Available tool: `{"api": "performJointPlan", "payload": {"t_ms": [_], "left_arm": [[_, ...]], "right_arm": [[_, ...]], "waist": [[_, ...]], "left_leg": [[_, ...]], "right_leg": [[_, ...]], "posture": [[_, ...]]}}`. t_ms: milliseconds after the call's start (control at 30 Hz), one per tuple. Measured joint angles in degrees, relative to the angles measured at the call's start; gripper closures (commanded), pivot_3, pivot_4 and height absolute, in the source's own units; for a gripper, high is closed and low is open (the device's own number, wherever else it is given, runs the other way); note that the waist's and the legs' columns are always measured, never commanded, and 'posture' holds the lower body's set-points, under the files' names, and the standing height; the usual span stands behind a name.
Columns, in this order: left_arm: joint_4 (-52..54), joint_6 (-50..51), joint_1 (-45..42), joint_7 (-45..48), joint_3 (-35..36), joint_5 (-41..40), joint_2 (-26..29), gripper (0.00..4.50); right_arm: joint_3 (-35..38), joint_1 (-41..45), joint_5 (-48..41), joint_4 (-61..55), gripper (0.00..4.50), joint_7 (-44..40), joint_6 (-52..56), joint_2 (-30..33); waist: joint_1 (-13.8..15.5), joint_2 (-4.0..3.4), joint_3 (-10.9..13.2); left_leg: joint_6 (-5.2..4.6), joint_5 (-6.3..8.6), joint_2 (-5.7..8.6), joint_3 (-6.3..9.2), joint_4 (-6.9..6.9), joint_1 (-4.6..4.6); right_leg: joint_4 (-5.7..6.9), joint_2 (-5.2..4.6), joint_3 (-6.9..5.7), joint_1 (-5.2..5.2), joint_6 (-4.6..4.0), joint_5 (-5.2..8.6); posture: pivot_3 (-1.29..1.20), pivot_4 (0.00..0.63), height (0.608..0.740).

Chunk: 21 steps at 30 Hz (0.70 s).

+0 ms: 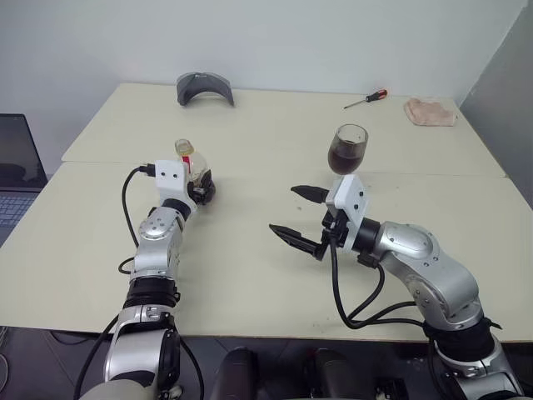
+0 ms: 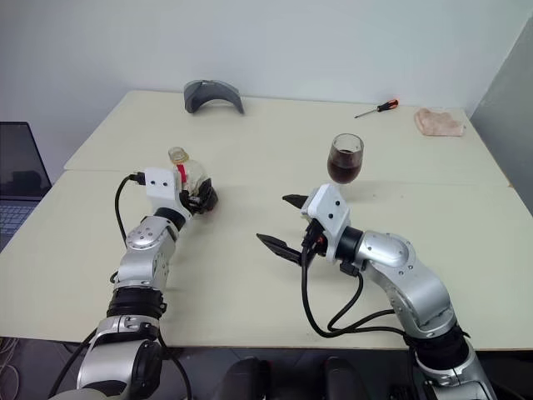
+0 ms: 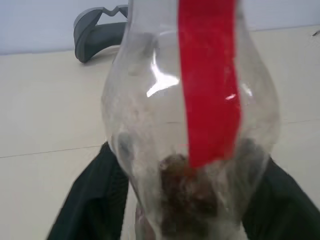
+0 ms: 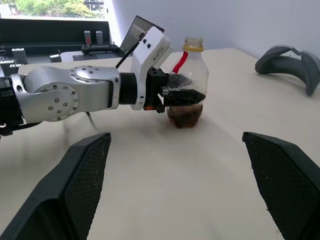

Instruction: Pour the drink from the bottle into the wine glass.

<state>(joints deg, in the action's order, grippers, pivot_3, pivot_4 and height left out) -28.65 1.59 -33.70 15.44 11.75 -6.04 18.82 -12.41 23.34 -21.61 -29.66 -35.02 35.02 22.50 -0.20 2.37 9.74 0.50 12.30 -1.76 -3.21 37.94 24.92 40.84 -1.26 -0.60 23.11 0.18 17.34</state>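
The bottle (image 1: 190,163) stands upright on the table, uncapped, with a red label strip and a little dark drink (image 4: 184,114) left at its bottom. My left gripper (image 4: 177,95) reaches level around the bottle's lower body; whether it still grips is not visible. The same bottle (image 3: 192,125) shows close up in the left wrist view. To the right stands the wine glass (image 1: 347,148), about half full of dark drink. In front of the glass my right gripper (image 1: 283,209) hangs open and empty over the table, pointing toward the bottle.
A grey curved object (image 1: 204,87) lies at the table's far edge. A red-handled screwdriver (image 1: 366,98) and a pinkish cloth (image 1: 430,112) lie at the far right. A laptop (image 1: 17,167) sits off the table's left side. A seam (image 1: 275,173) joins the two tabletops.
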Motion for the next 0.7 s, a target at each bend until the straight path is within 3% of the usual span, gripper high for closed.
{"api": "performJointPlan", "payload": {"t_ms": [67, 100, 300, 500, 700], "left_arm": [[-0.3, -0.6, 0.0, 0.0, 0.0, -0.1, 0.0, 0.09], [-0.2, -0.7, 0.1, 0.1, 0.0, -0.2, 0.0, 0.02], [8.7, 2.0, 5.9, 0.6, 0.0, -2.3, -0.1, 0.02], [30.8, 13.4, 18.1, -0.9, 2.6, -6.4, 0.9, 0.02], [50.5, 26.9, 30.3, -5.0, 6.7, -8.1, 3.0, 0.02]], "right_arm": [[0.0, 0.0, 0.0, 0.2, 0.00, 0.0, 0.3, 0.0], [0.0, 0.0, 0.0, 0.2, 0.00, 0.0, 0.4, 0.0], [0.6, -0.1, -0.9, 0.1, 0.00, -0.3, 0.8, 0.8], [5.7, -6.3, -1.4, -0.6, 0.00, 0.8, -1.9, 1.7], [11.1, -15.7, 9.0, 8.0, 0.00, 14.4, -14.7, -5.6]], "waist": [[0.0, 0.00, 0.0], [0.0, 0.00, 0.0], [-0.1, 0.00, 0.0], [-0.2, 0.04, 0.0], [-0.2, 0.03, -0.1]], "left_leg": [[0.00, 0.00, 0.00, -0.01, 0.00, 0.00], [0.00, 0.00, 0.00, -0.01, 0.00, 0.00], [0.00, 0.00, -0.03, 0.00, -0.01, 0.00], [0.00, 0.02, -0.06, 0.02, -0.05, -0.02], [0.01, 0.01, -0.06, 0.02, -0.11, -0.09]], "right_leg": [[0.00, 0.00, 0.00, 0.00, 0.00, 0.00], [0.00, 0.00, 0.01, 0.00, 0.00, 0.00], [0.01, 0.00, 0.02, 0.00, 0.00, 0.00], [-0.03, 0.00, 0.02, -0.05, 0.00, 0.00], [0.02, 0.01, 0.02, -0.07, 0.00, 0.01]], "posture": [[0.00, 0.150, 0.740], [0.00, 0.150, 0.740], [0.00, 0.150, 0.740], [0.00, 0.150, 0.740], [0.00, 0.150, 0.740]]}}
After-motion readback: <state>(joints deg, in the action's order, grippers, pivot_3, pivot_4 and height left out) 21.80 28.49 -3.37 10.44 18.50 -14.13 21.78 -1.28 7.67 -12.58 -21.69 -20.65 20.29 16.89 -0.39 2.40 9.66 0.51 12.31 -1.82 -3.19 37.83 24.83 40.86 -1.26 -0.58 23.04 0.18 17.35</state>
